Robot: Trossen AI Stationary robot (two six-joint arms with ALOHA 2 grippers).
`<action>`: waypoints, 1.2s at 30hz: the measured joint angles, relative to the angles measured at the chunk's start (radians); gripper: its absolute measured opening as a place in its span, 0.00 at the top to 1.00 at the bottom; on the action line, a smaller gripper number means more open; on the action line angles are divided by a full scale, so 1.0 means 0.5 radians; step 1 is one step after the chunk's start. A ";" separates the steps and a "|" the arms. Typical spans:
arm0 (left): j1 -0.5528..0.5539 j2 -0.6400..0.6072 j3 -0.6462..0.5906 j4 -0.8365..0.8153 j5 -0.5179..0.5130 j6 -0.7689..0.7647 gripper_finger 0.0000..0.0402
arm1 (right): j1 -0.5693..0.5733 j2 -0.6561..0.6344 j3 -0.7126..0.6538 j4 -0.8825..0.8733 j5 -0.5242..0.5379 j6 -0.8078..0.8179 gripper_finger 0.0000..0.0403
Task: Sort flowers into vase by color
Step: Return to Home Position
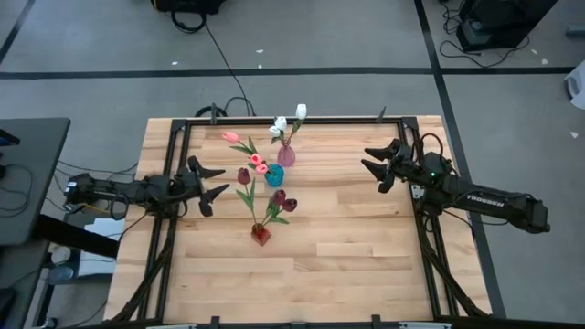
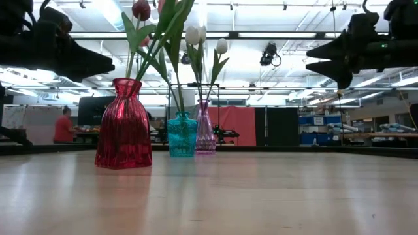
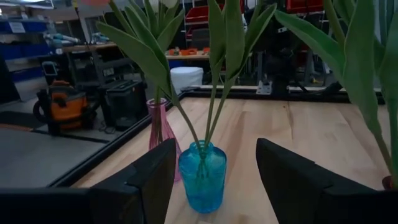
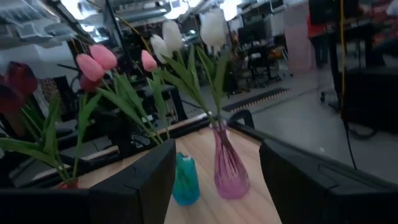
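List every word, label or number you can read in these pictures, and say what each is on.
"TROSSEN": white letters on the right arm, in the high view.
White shelf tag in the room behind, in the left wrist view: too blurred to read.
Nothing else is legible.

A person in red (image 2: 64, 126) is far behind the wooden table (image 1: 356, 260).

Grey floor (image 1: 302, 37) lay around my desk (image 1: 366, 265), crossed by dark tape lines (image 1: 274, 71) and a black cable (image 1: 219, 57). Ceiling strip lights (image 2: 241, 36) ran overhead. Behind me stood a red partition (image 2: 238, 126), a person in red (image 2: 64, 127), an orange shop vacuum (image 3: 62, 102) and a white bucket (image 3: 186, 78).
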 joint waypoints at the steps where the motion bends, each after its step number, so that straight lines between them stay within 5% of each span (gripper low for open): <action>1: 0.000 -0.026 0.002 -0.022 0.000 0.012 0.43 | 0.000 -0.046 0.000 -0.065 0.007 0.017 0.40; 13: 0.000 -0.190 0.032 -0.235 -0.020 0.159 0.43 | 0.011 -0.586 -0.001 -0.617 0.146 0.048 0.40; 26: 0.000 -0.189 0.032 -0.151 0.036 0.143 0.43 | 0.011 -0.615 -0.152 -0.676 0.304 0.206 0.40; 36: 0.000 -0.189 0.032 -0.092 0.035 -0.201 0.43 | 0.011 -0.615 -0.152 -0.676 0.240 0.201 0.40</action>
